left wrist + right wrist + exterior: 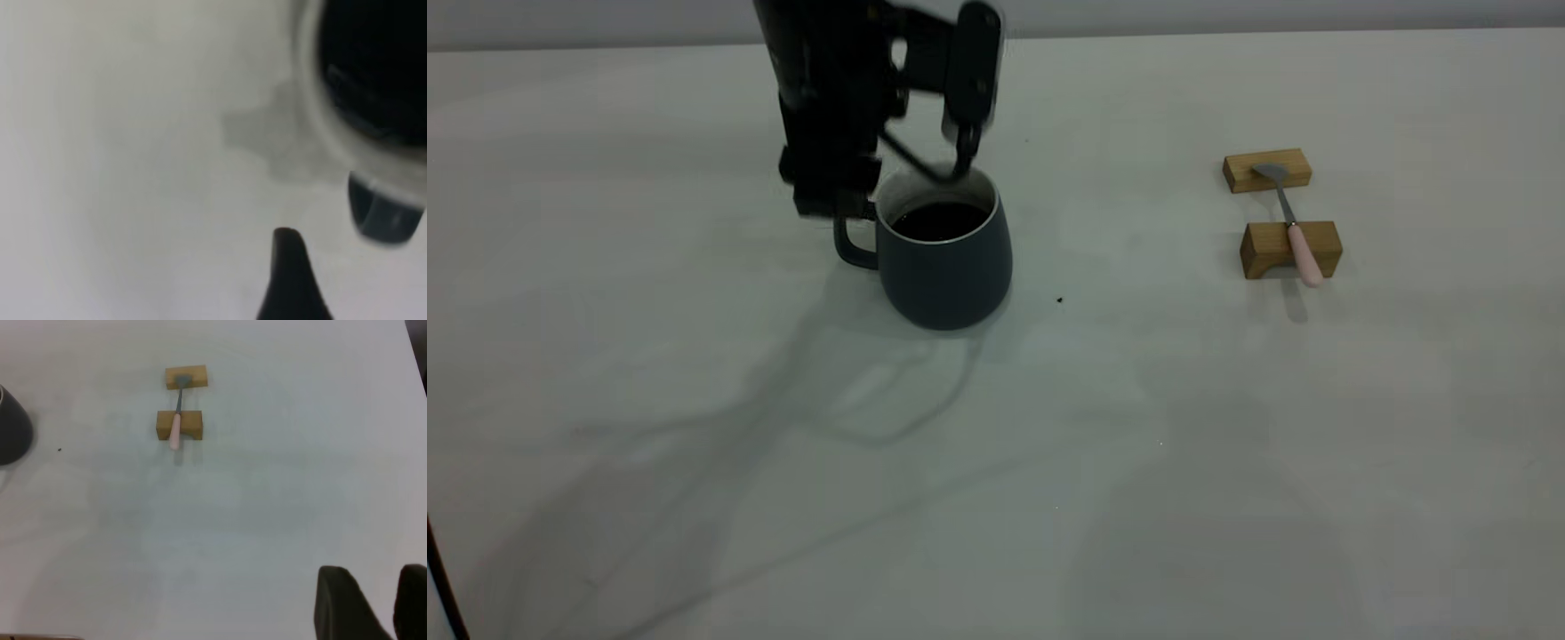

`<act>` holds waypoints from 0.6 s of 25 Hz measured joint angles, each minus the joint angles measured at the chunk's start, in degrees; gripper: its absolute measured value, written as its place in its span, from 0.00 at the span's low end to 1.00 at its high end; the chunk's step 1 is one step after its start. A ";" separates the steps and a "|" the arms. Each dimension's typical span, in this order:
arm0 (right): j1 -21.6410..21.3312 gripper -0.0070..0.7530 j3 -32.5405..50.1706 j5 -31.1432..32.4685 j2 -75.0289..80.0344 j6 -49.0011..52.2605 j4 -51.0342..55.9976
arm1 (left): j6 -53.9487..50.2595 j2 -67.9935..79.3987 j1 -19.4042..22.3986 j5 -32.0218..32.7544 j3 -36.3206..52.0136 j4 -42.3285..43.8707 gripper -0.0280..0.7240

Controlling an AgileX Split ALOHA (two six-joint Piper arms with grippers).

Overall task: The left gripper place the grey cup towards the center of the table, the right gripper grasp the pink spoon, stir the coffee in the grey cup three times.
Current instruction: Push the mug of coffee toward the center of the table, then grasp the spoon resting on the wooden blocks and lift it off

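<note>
The cup [947, 267] is dark grey outside, with a pale whitish rim. The coffee [940, 220] in it is almost black. The spoon [1294, 227] has a grey metal end and a soft pink handle. It lies on two tan wood blocks [1290, 248]. The worktop [1049, 462] is plain off-white with tiny dark specks. The left hand [960, 147] is black.

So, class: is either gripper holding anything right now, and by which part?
Nothing appears held. The left gripper hangs open at the grey cup's rim; the right gripper is open and empty, and the pink spoon lies across two wooden blocks.
</note>
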 joint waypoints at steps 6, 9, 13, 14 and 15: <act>0.00 0.32 0.00 0.00 0.00 -0.04 0.00 | -17.31 -10.10 -0.06 14.07 -3.16 -0.18 0.81; 0.00 0.32 0.00 0.00 0.00 -0.04 0.00 | -28.93 -17.02 -0.08 24.66 -4.20 -0.12 0.76; 0.00 0.32 0.00 0.00 0.00 -0.04 0.00 | -41.40 -25.60 -0.08 36.88 -4.32 -0.49 0.71; 0.00 0.32 0.00 0.00 0.00 -0.04 0.00 | -43.42 -27.51 -0.08 36.88 -4.32 -0.55 0.70; 0.00 0.32 0.00 0.00 0.00 -0.04 0.00 | -45.55 -29.39 -0.08 36.88 -4.32 -0.69 0.69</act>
